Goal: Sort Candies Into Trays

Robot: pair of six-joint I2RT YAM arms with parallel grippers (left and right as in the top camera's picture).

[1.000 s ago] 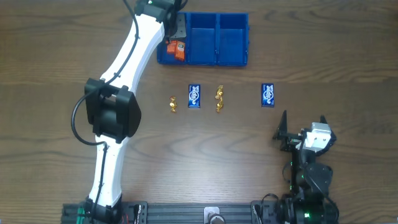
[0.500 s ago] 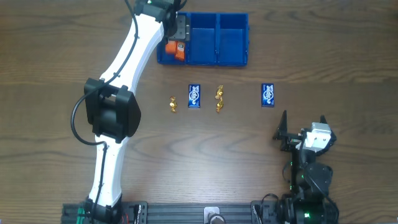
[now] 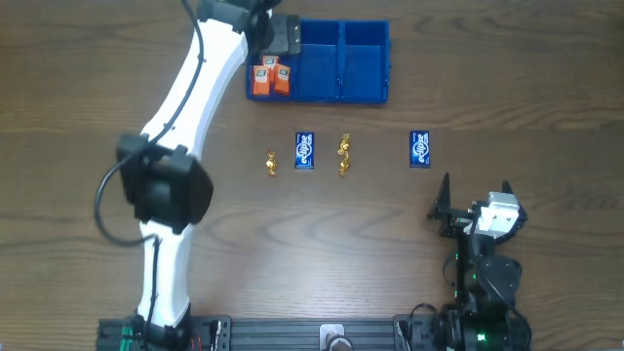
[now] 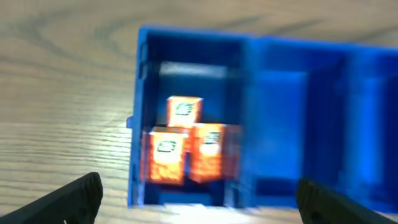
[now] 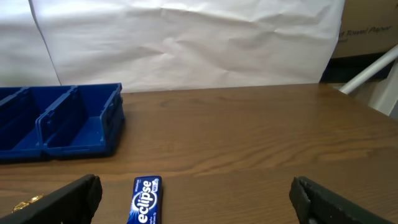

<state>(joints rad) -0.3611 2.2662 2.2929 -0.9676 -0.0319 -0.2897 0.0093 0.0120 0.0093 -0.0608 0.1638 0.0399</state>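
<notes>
White lettering (a brand mark) on blue packet [image 5: 147, 199]

Orange candies [image 3: 271, 79] in left compartment of blue tray [image 3: 361, 95]; gold candies [image 3: 343, 156], blue packets [image 3: 305, 150] on table [image 3: 546, 97]

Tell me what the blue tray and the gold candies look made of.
Blue tray: probably rigid moulded plastic, glossy, judging by its thin even walls and dividers. Gold candies: seemingly twisted metallic foil wrappers, shiny and crinkled; too small to confirm.

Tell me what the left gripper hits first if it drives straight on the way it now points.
Most likely the orange candies piled in the end compartment of the blue tray. The open left gripper points down at them, though depth is hard to judge.
</notes>
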